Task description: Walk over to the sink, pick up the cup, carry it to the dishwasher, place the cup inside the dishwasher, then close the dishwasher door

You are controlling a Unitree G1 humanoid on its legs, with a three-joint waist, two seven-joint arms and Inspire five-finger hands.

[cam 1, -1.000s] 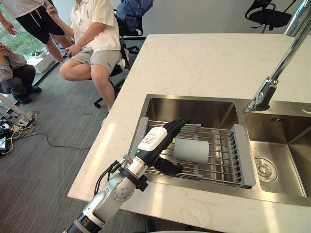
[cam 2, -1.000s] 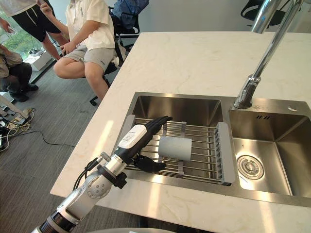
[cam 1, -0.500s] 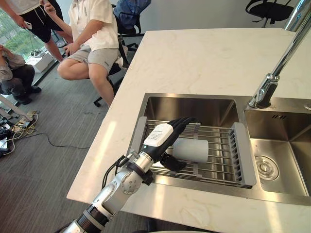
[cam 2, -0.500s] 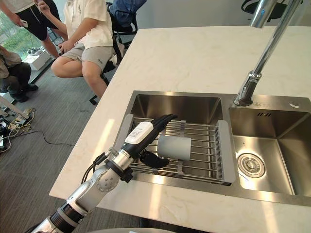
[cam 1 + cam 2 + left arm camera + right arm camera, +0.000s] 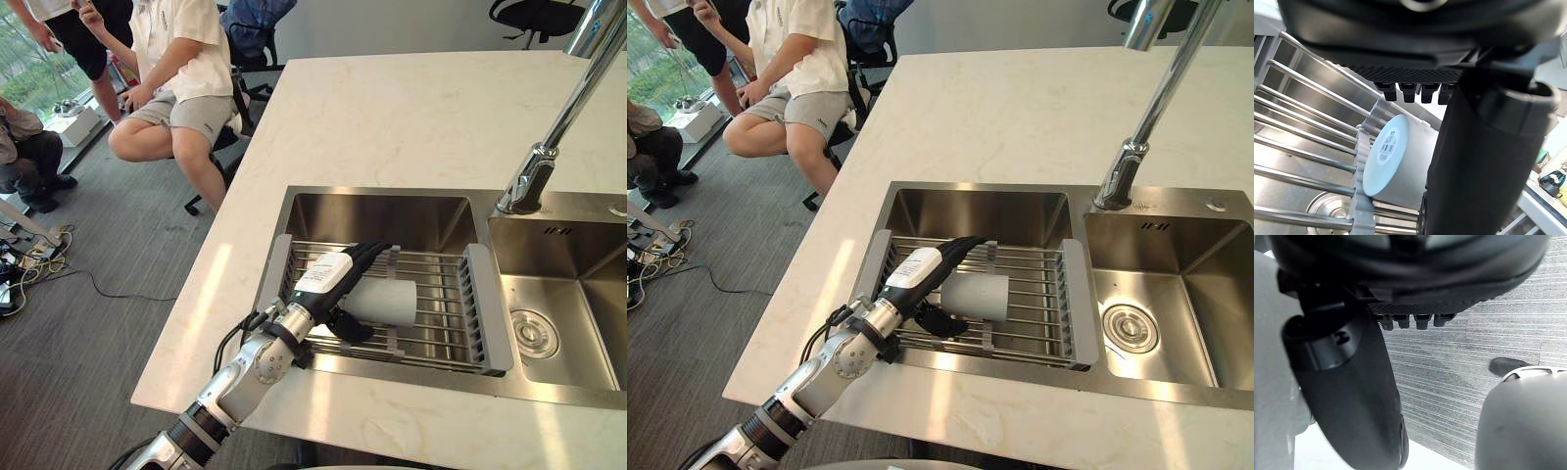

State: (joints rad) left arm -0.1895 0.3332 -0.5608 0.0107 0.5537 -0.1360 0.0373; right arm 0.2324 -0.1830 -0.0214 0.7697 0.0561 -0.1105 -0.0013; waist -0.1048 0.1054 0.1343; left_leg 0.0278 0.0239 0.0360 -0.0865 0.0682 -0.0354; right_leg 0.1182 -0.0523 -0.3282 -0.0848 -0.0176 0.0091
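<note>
Reaching left hand (image 5: 331, 281): fingers straight over cup, holding nothing.
Cup (image 5: 389, 302): sideways on rack (image 5: 484, 305); likely light, stiff, slick; wrap its barrel.
Right hand (image 5: 1347, 382): idle, relaxed.

A pale grey cup (image 5: 388, 302) lies sideways on the sink rack (image 5: 443, 315).

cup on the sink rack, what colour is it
Pale grey, plain; the cup shows best in the left eye view.

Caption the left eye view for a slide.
Open left hand hovers at a pale cup lying sideways on the rack across the sink.
</note>
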